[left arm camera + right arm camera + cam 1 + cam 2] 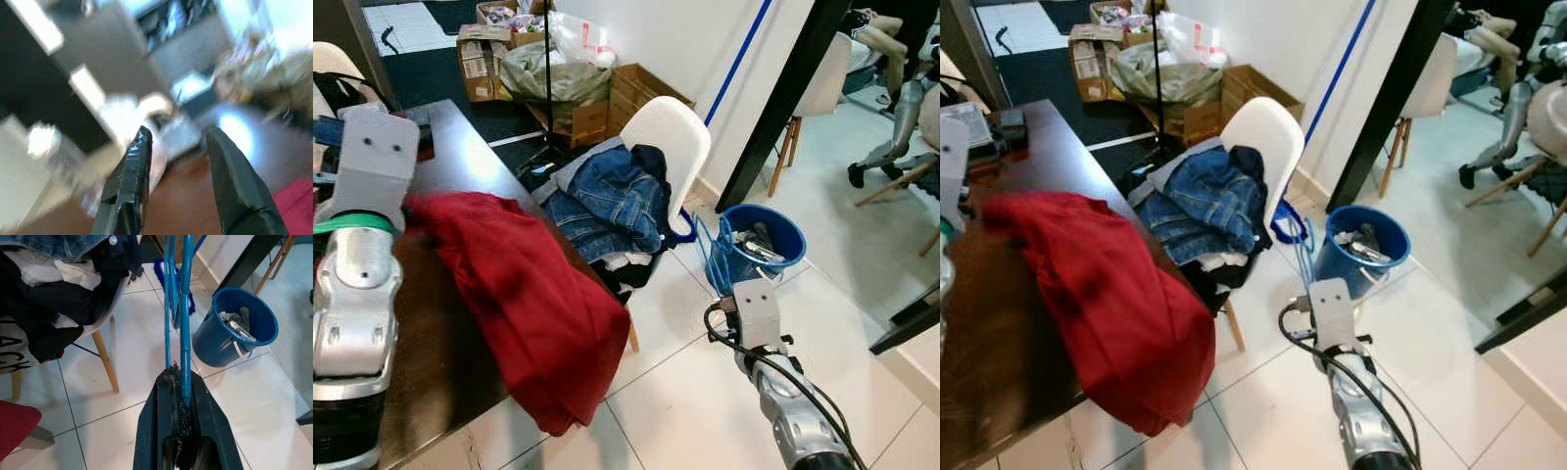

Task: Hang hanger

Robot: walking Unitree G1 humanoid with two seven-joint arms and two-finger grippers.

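I had the right claw [178, 382] clenched on the blue hanger [185, 308], its two black fingers pinching the thin frame, which ran forward and up from the tips. In the head views the hanger hung out in front of the right wrist, above the white floor tiles, between the white chair [674, 137] piled with denim clothes [612, 201] and the blue bucket [766, 240]. The left claw [178, 142] stood released, fingers well apart, raised over the dark table [460, 166] where the red garment [509, 284] lay draped over the edge.

I judged this to be the carrying step: the hanger was secured but not yet hung on anything. A thin dark pole [548, 69] stood behind the chair, though I could not tell whether it belonged to a rack. The next move, as I read it, called for finding a rail, lifting the right arm and turning the hook over it before letting go.
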